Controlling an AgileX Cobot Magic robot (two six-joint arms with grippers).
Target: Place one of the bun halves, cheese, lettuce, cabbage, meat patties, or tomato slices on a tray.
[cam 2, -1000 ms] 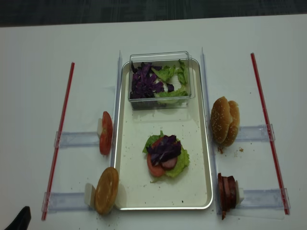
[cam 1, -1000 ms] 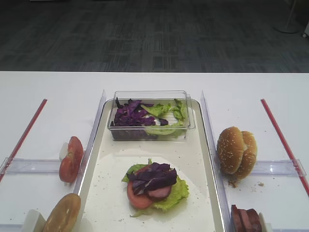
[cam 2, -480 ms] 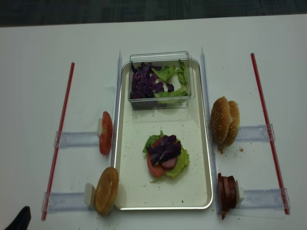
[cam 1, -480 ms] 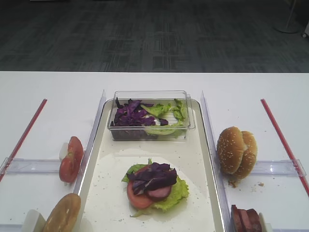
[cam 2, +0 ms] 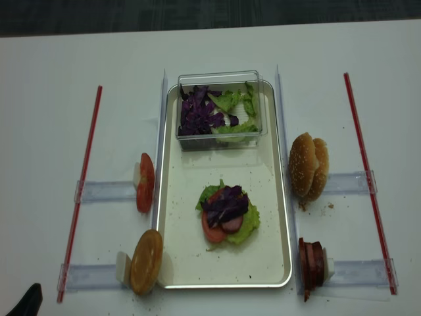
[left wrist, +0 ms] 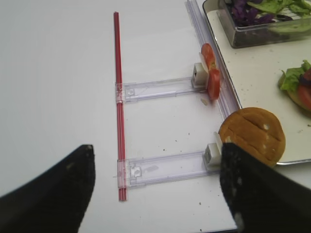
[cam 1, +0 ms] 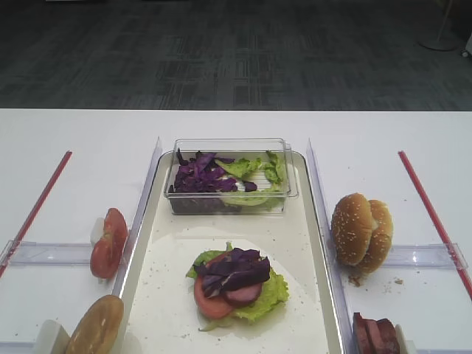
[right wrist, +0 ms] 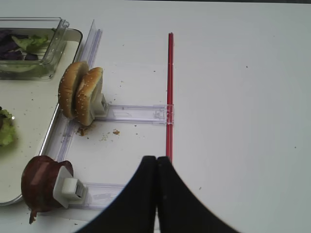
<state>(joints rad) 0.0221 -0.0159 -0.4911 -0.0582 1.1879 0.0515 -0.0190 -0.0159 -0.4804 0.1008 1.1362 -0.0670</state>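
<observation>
The cream tray [cam 1: 151, 258] [cam 2: 191, 266] holds a stack of lettuce [cam 1: 267, 293], a tomato slice [cam 1: 209, 304], a meat disc and cabbage [cam 1: 234, 269]. Left of it stand tomato slices [cam 1: 109, 242] [left wrist: 210, 77] and a plain bun half [cam 1: 96, 324] [left wrist: 252, 136]. On the right are sesame bun halves [cam 1: 361, 230] [right wrist: 81, 96] and meat patties [cam 1: 375, 335] [right wrist: 41, 187]. My left gripper [left wrist: 155, 189] is open and empty over the table's near left edge, beside the plain bun. My right gripper [right wrist: 156, 160] is shut on nothing, right of the patties.
A clear box [cam 1: 228, 177] of cabbage and lettuce sits at the tray's far end. Clear plastic rails [left wrist: 160, 88] and red strips [left wrist: 118, 97] [right wrist: 169, 92] lie on the white table on both sides. Crumbs lie by the sesame buns.
</observation>
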